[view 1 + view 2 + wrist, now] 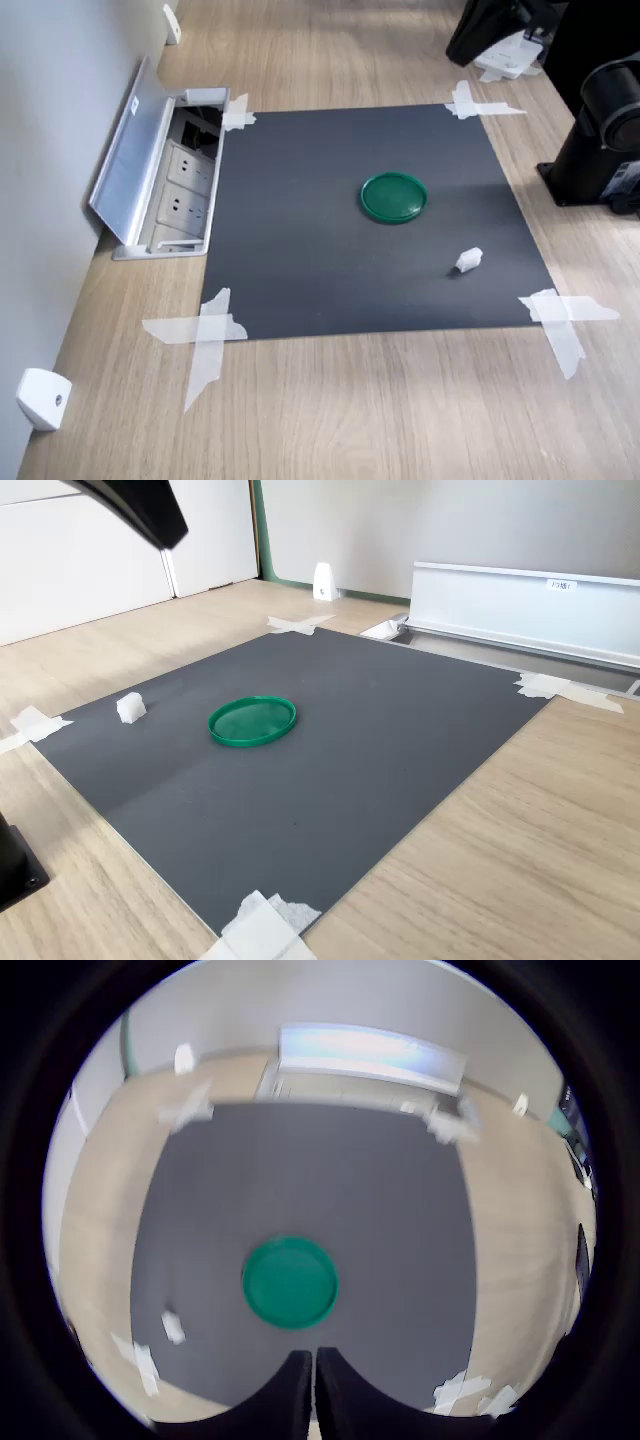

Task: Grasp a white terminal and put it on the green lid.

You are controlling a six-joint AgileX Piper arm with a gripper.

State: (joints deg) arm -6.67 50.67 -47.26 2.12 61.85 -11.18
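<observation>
Gripper (314, 1360) jaws clenched, empty, high up; tiny white terminal (468, 260) near mat (300, 280) edge could get knocked before reaching green lid (394, 196).

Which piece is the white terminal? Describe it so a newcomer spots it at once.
Find the dark grey mat taped to the wooden desk, then the round green lid near its middle. The white terminal lies on the mat apart from the lid, toward the first exterior view's lower right. It is a tiny white block, while the other white bits are flat tape strips at the mat's corners.
</observation>
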